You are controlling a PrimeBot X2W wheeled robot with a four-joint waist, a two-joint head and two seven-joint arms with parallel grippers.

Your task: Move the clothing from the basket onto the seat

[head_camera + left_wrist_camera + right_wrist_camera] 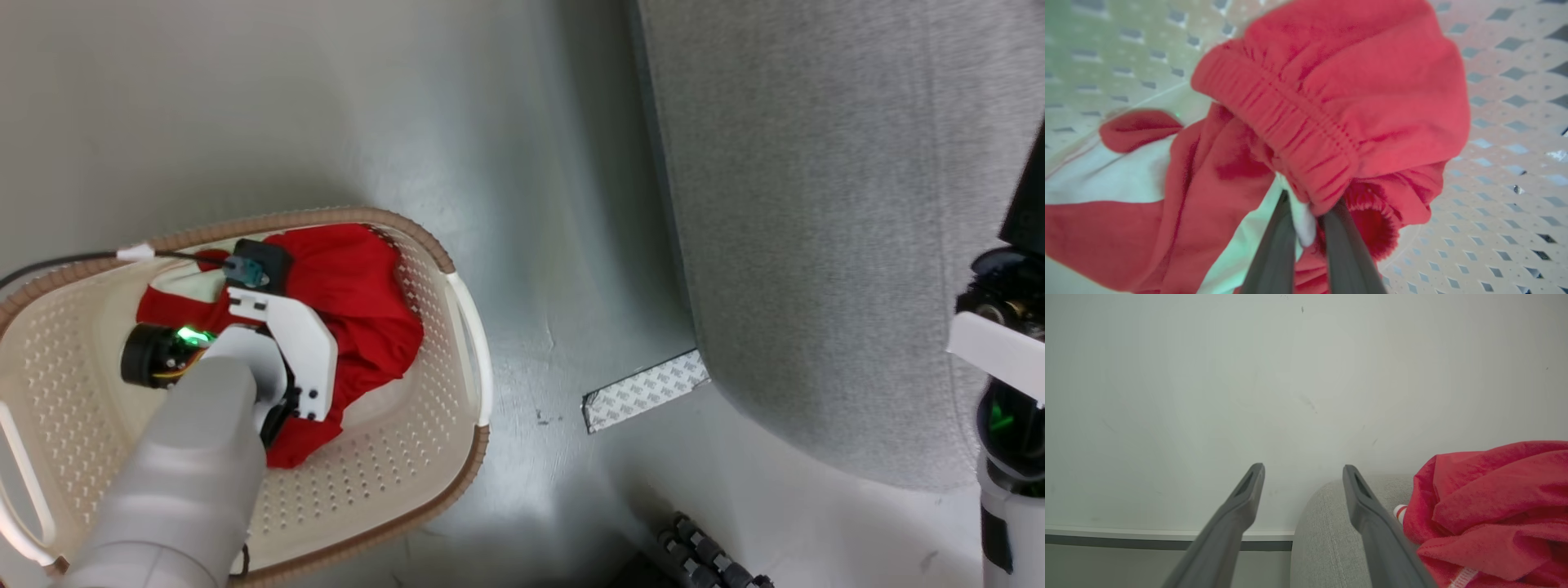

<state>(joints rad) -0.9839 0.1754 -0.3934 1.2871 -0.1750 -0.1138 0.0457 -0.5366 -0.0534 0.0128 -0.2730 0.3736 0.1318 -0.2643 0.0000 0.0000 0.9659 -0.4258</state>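
Observation:
The cream basket (pixel 392 482) stands on the floor at the lower left, holding red clothing (pixel 359 286) with a white part. My left arm reaches down into it. In the left wrist view my left gripper (pixel 1310 200) is shut on the gathered waistband of the red clothing (pixel 1331 102), with a white tag between its fingers. The grey seat (pixel 816 204) rises at the right. My right gripper (pixel 1303 470) stands open and empty above the seat's edge (pixel 1323 522), beside another red garment (pixel 1494 498) with white striped trim lying on it.
A strip of patterned tape (pixel 645 390) lies on the floor between basket and seat. A black cable (pixel 49 265) runs over the basket's left rim. A black ribbed part (pixel 710 559) shows at the bottom edge. A pale wall with skirting (pixel 1167 533) stands behind the seat.

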